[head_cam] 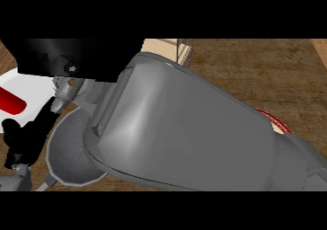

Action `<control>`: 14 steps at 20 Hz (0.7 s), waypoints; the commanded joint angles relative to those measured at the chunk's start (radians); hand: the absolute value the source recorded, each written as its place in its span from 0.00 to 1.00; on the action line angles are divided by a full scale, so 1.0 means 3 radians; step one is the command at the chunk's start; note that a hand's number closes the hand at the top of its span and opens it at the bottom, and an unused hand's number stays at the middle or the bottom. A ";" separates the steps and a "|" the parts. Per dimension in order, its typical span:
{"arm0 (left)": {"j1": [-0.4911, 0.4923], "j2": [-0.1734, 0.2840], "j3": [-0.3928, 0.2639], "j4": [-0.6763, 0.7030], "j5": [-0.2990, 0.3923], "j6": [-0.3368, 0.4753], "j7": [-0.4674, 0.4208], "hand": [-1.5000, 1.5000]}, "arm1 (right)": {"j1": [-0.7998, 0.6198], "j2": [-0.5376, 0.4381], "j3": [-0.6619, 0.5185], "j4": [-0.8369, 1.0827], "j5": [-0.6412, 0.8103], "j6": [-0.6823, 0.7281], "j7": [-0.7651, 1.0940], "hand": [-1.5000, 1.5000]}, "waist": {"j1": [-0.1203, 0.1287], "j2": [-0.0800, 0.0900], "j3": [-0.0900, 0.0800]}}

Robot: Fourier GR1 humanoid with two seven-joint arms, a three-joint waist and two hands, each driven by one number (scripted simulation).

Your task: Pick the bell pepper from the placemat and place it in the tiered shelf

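Note:
The bell pepper shows nowhere in the head view. My right forearm (186, 134) fills the middle of the view, running from the lower right up to the left. Its black hand (67, 60) is a dark mass at the upper left, and whatever lies in it or under it is hidden. A red-rimmed strip of the placemat (275, 120) peeks out past the forearm's right side. A pale wooden piece with thin wires, part of the tiered shelf (167, 46), shows at the top behind the arm. My left hand (25, 134) rests at the left edge, fingers straight and pointing up.
A white plate (27, 92) lies at the left with a red cup (8, 102) on it. Brown wooden counter (272, 72) shows at the upper right. A pale wooden strip (323, 51) runs along the top right corner.

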 commanded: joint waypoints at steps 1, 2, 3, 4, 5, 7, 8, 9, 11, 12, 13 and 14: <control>0.0079 -0.0044 -0.0026 -0.0039 -0.0020 0.0012 -0.0047 0.50 | -0.0459 0.0046 -0.0155 0.0413 -0.0073 0.0223 0.0818 1.00 | -0.0011 0.0003 0.0002; 0.0019 -0.0021 0.0024 -0.0043 0.0019 0.0003 -0.0031 0.50 | -0.0506 0.0046 -0.0118 0.0524 -0.0074 0.0224 0.0818 1.00 | -0.0034 0.0023 0.0005; -0.0025 0.0052 0.0053 0.0015 0.0015 -0.0033 0.0003 0.50 | -0.0603 0.0046 -0.0135 0.0613 -0.0117 0.0250 0.0818 1.00 | -0.0034 0.0022 0.0002; -0.0001 0.0086 0.0090 -0.0088 0.0077 -0.0075 0.0036 0.50 | -0.0590 0.0046 -0.0167 0.0631 -0.0137 0.0207 0.0818 1.00 | -0.0041 0.0018 0.0009; -0.0020 0.0048 0.0090 0.0004 0.0079 -0.0077 -0.0004 0.50 | -0.0753 0.0046 -0.0224 0.0788 -0.0153 0.0108 0.0819 1.00 | -0.0017 0.0040 0.0003; 0.0049 -0.0043 0.0011 -0.0049 0.0031 -0.0026 -0.0011 0.50 | -0.0805 0.0046 -0.0163 0.0932 -0.0132 0.0086 0.0819 1.00 | -0.0019 0.0030 0.0004; 0.0103 -0.0025 0.0010 -0.0182 0.0004 0.0037 0.0068 0.50 | -0.0779 0.0046 -0.0198 0.1060 -0.0068 0.0102 0.0761 1.00 | -0.0030 0.0035 0.0011; 0.0082 -0.0054 0.0002 -0.0076 -0.0011 0.0027 0.0004 0.50 | -0.0865 0.0046 -0.0308 0.1094 -0.0091 0.0160 0.0766 1.00 | -0.0079 0.0038 0.0010; 0.0087 -0.0003 0.0067 -0.0109 0.0005 0.0017 -0.0036 0.50 | -0.0943 0.0046 -0.0258 0.1359 -0.0047 0.0073 0.0664 1.00 | -0.0045 0.0053 0.0009; 0.0026 0.0006 0.0093 -0.0054 0.0039 -0.0004 0.0007 0.50 | -0.0883 0.0046 -0.0136 0.1388 -0.0066 0.0052 0.0710 1.00 | -0.0055 0.0056 0.0008; 0.0115 0.0017 0.0079 -0.0086 0.0028 -0.0049 -0.0079 0.50 | -0.0976 0.0047 -0.0293 0.1612 -0.0006 0.0017 0.0574 1.00 | -0.0033 0.0067 0.0007; -0.0005 0.0008 0.0110 -0.0017 0.0035 -0.0020 -0.0044 0.50 | -0.0930 0.0047 -0.0227 0.1628 -0.0028 0.0014 0.0550 1.00 | -0.0075 0.0068 0.0008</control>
